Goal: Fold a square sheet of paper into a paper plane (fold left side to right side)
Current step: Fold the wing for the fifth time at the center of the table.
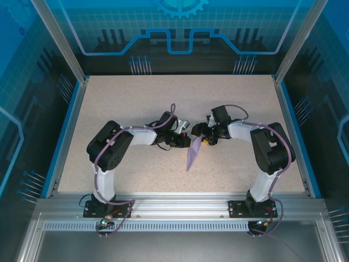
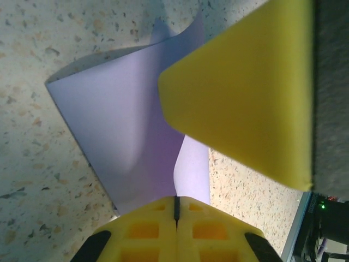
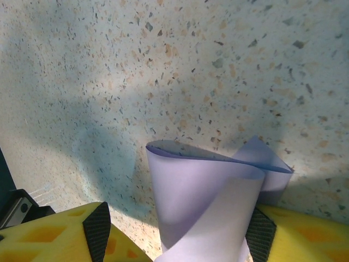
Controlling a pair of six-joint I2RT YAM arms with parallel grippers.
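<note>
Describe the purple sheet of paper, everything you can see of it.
The sheet of paper is thin, plain pale lavender, folded over into a narrow pointed shape lying mid-table, tip toward the near edge. Its far end lifts off the speckled table in a soft curl. The shut left gripper seems to pinch one edge; the curl stands between the fingers of the open right gripper.

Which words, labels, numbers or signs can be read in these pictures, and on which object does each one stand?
There is no readable text.
The pale lavender-purple sheet of thin paper is plain and unmarked.
The blue printed back panel carries only a gear drawing and circuit-like lines, no letters.
The speckled beige tabletop bears no marking.
</note>
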